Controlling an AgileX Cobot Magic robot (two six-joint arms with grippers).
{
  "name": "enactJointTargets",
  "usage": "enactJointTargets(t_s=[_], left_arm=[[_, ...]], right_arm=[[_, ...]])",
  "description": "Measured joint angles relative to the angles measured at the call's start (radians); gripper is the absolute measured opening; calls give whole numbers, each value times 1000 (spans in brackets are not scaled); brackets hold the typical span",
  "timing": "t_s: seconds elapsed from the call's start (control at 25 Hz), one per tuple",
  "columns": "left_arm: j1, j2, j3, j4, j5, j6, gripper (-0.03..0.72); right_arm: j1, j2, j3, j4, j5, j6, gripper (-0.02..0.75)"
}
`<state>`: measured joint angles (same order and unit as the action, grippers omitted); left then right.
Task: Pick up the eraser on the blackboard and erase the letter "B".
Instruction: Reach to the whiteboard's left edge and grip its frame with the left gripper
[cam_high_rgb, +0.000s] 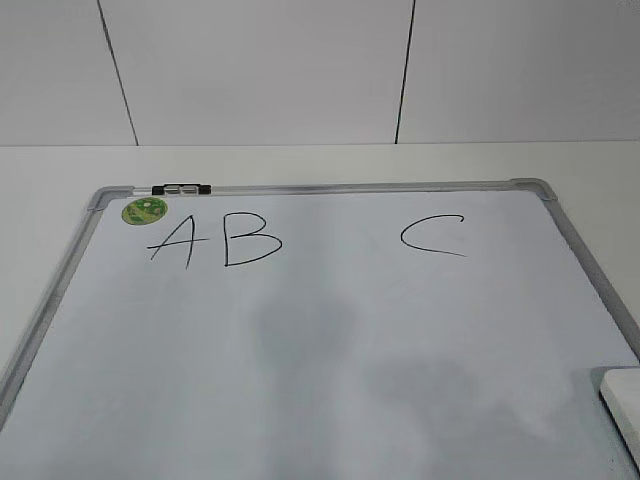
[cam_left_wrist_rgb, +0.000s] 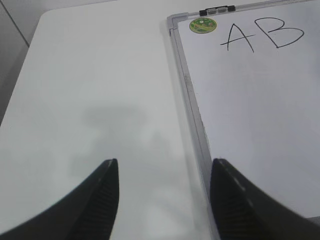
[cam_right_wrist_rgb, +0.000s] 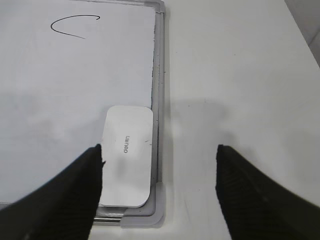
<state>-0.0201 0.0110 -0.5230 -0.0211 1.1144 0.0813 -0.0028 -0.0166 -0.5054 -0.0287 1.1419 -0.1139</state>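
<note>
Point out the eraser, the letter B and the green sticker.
eraser (cam_right_wrist_rgb: 127, 162): right wrist view, middle of its white top face.
letter B (cam_high_rgb: 250, 240): exterior view, on the stroke where its two bowls meet.
green sticker (cam_high_rgb: 144, 210): exterior view, centre of the round disc.

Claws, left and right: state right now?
Left claw: open, empty, over the table.
Right claw: open, empty, above the eraser.
</note>
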Motion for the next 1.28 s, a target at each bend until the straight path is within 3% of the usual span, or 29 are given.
enactJointTargets(t_s=[1.28], left_arm=[[0, 0, 0, 0, 0, 0, 433]], right_arm=[[0, 0, 0, 0, 0, 0, 569]])
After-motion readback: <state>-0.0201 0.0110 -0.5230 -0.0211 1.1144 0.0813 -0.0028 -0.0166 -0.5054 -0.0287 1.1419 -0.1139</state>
